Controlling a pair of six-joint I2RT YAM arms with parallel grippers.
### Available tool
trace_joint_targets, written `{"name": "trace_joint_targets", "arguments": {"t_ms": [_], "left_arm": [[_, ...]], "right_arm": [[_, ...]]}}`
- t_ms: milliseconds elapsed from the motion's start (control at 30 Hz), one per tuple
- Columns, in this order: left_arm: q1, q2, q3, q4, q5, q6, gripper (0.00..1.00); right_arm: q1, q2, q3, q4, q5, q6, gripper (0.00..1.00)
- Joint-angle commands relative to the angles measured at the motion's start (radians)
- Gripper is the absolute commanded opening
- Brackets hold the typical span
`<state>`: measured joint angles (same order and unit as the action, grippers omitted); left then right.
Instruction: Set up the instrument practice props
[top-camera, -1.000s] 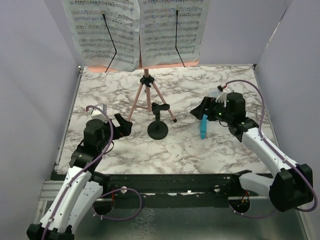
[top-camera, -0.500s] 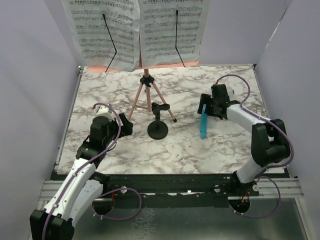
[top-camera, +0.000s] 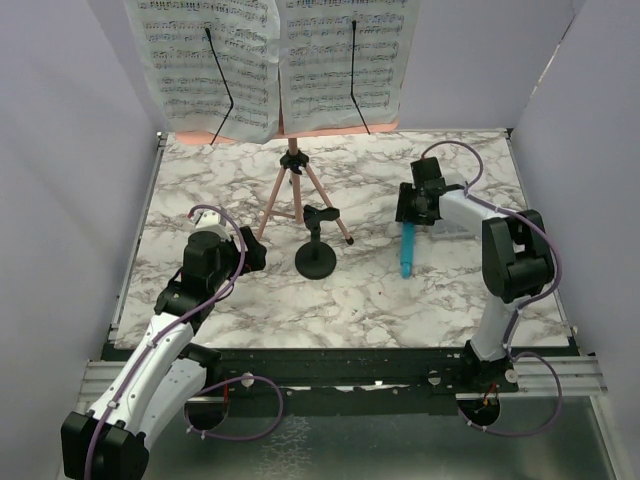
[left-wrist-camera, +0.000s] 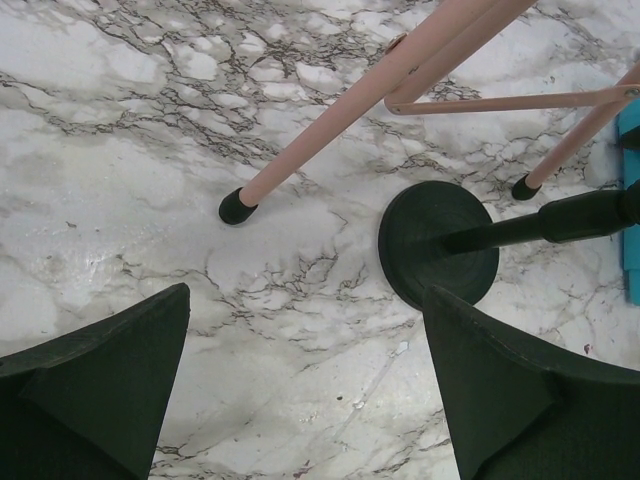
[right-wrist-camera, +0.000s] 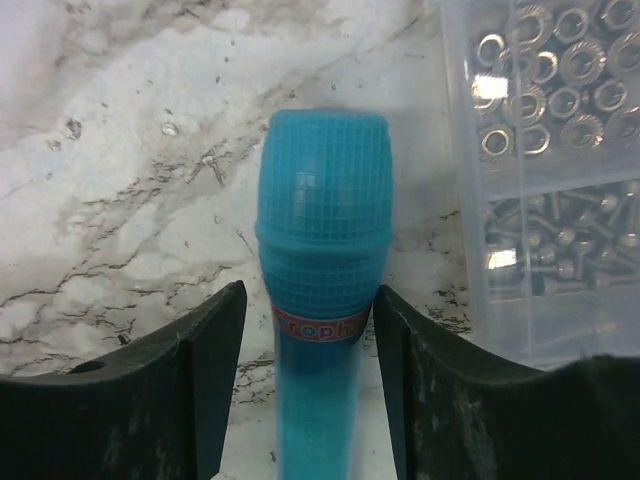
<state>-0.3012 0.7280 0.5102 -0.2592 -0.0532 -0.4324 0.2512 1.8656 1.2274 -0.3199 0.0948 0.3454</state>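
Blue microphone (right-wrist-camera: 322, 200) lies flat on marble counter (right-wrist-camera: 120, 120), right half, just beside clear box (right-wrist-camera: 540, 150). My right end effector (right-wrist-camera: 310, 300) straddles its neck, under gridded head; cannot tell if pinching. Looks like light, hard plastic with slick barrel, so neck grips best. Left end effector (left-wrist-camera: 305, 330) spread wide near black mic stand (left-wrist-camera: 437, 243).

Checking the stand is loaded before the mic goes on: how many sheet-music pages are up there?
2. The left page and the right page hang side by side on the music stand. Any page stacked behind them would be hidden.
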Motion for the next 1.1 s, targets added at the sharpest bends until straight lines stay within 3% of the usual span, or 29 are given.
{"name": "trace_joint_targets", "arguments": {"t_ms": [0, 200, 300, 400, 667, 1067], "left_arm": [[-0.001, -0.002, -0.002, 0.017, -0.010, -0.001, 0.99], [-0.002, -0.014, -0.002, 0.021, -0.002, -0.019, 0.99], [-0.001, -0.019, -0.004, 0.026, 0.005, -0.019, 0.99], [-0.002, -0.024, -0.008, 0.042, 0.048, -0.006, 0.99], [-0.001, -0.097, -0.031, 0.109, 0.216, 0.024, 0.99], [-0.002, -0.200, -0.047, 0.365, 0.515, 0.124, 0.99]], "right_arm": [[0.002, 0.050, 0.019, -0.050, -0.057, -0.015, 0.56], [0.030, 0.070, 0.004, -0.077, 0.003, -0.024, 0.55], [0.040, 0.068, -0.012, -0.072, 0.004, -0.031, 0.42], [0.041, 0.037, -0.041, -0.047, -0.020, -0.036, 0.22], [0.040, -0.161, -0.127, 0.006, -0.126, -0.064, 0.02], [0.040, -0.580, -0.350, 0.181, -0.396, -0.053, 0.00]]}}
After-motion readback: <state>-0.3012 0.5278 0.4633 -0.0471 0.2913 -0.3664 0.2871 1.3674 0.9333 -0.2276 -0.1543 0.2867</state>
